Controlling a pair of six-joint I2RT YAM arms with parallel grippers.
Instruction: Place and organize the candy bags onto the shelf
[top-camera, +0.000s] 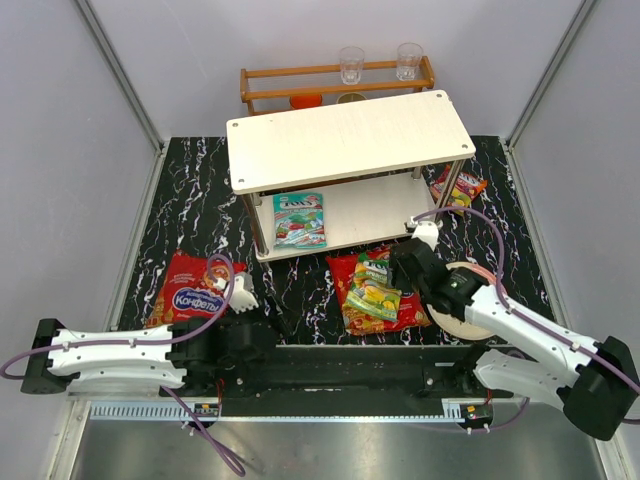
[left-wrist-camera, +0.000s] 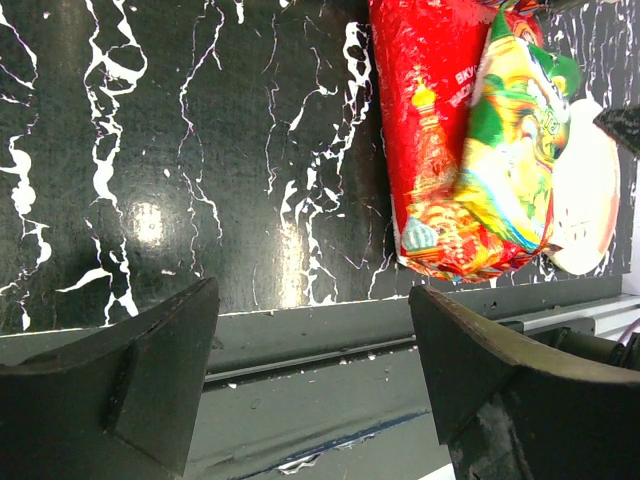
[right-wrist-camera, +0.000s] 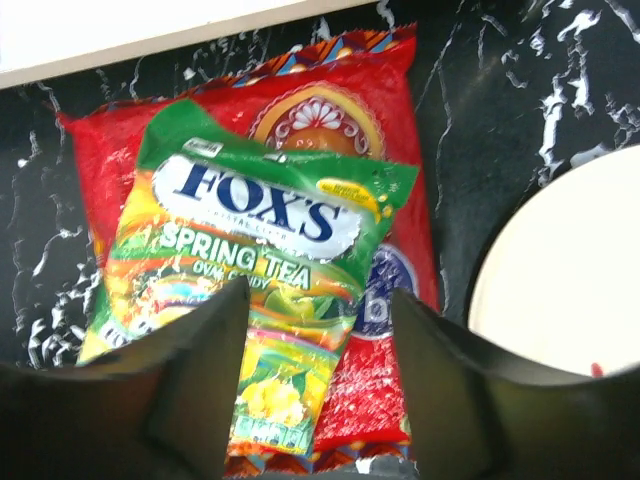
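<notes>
**Black marbled counter (top-camera: 190, 200), one bag shelved**

The teal bag (top-camera: 299, 220) lies on the lower tier of the shelf (top-camera: 350, 135). In front of the shelf, the green-yellow bag (right-wrist-camera: 260, 270) rests on a large red bag (right-wrist-camera: 340, 110). The right gripper (right-wrist-camera: 320, 300) hangs over it, jaws parted and empty. A second large red bag (top-camera: 190, 290) lies just beside the left gripper (left-wrist-camera: 312, 295), which is spread wide and empty.

Overhead looks down; wrist views — close, perhaps oblique — share green-yellow bag (right-wrist-camera: 262, 250).
</notes>
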